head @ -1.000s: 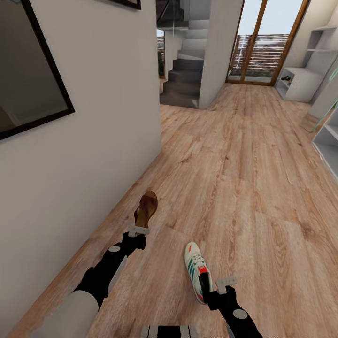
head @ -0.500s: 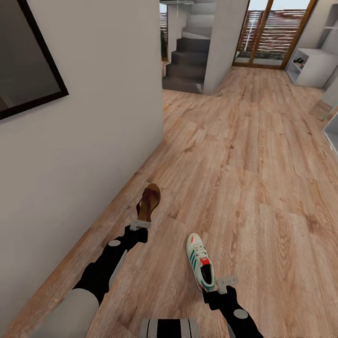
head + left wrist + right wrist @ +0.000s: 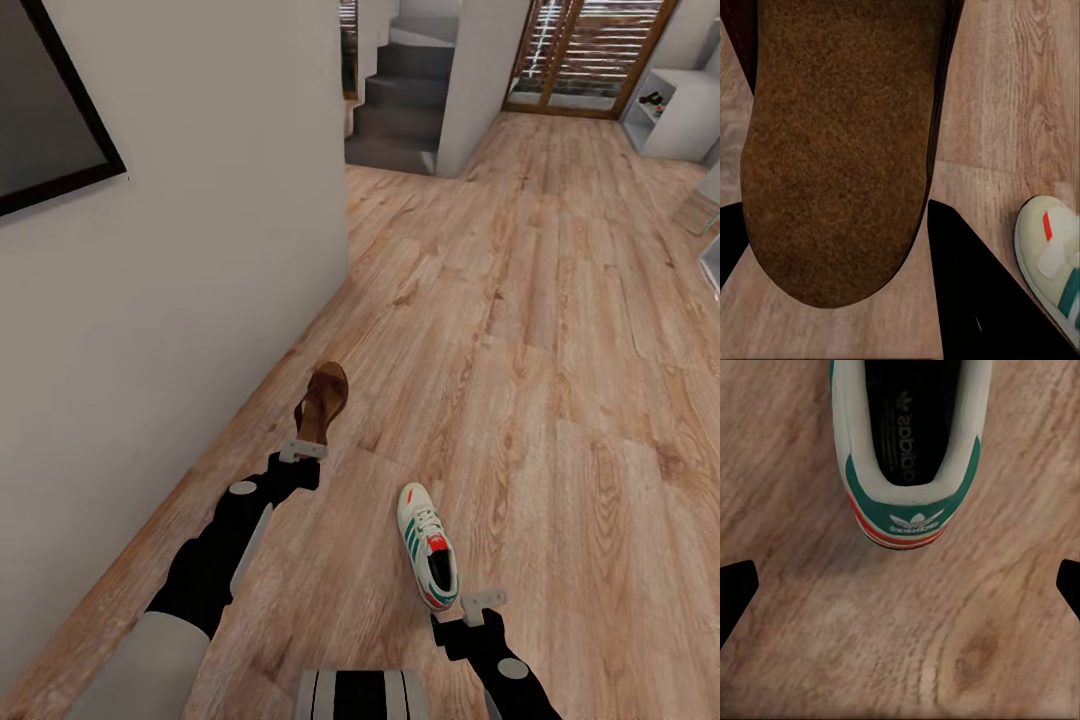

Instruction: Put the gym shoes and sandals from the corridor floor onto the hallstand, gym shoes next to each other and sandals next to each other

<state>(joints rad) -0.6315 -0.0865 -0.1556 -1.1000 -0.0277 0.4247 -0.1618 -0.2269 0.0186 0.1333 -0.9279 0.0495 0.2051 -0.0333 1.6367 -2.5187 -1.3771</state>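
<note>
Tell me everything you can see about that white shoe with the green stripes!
The sneaker is white with green side stripes, white laces, a red tongue tag and a dark inside. Its heel has a green collar, red bands and a small leaf logo. It points toward the hallway over the wood floor, heel toward the robot. The right claw sits just behind that heel; its dark fingertips stand wide apart, not touching the shoe.

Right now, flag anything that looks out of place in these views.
Two single shoes are away from the rack. A brown sandal sits at the left gripper, its heel between the fingers in the left wrist view. A white gym shoe lies on the corridor floor ahead of the open right gripper, untouched. Nothing looks damaged.
</note>
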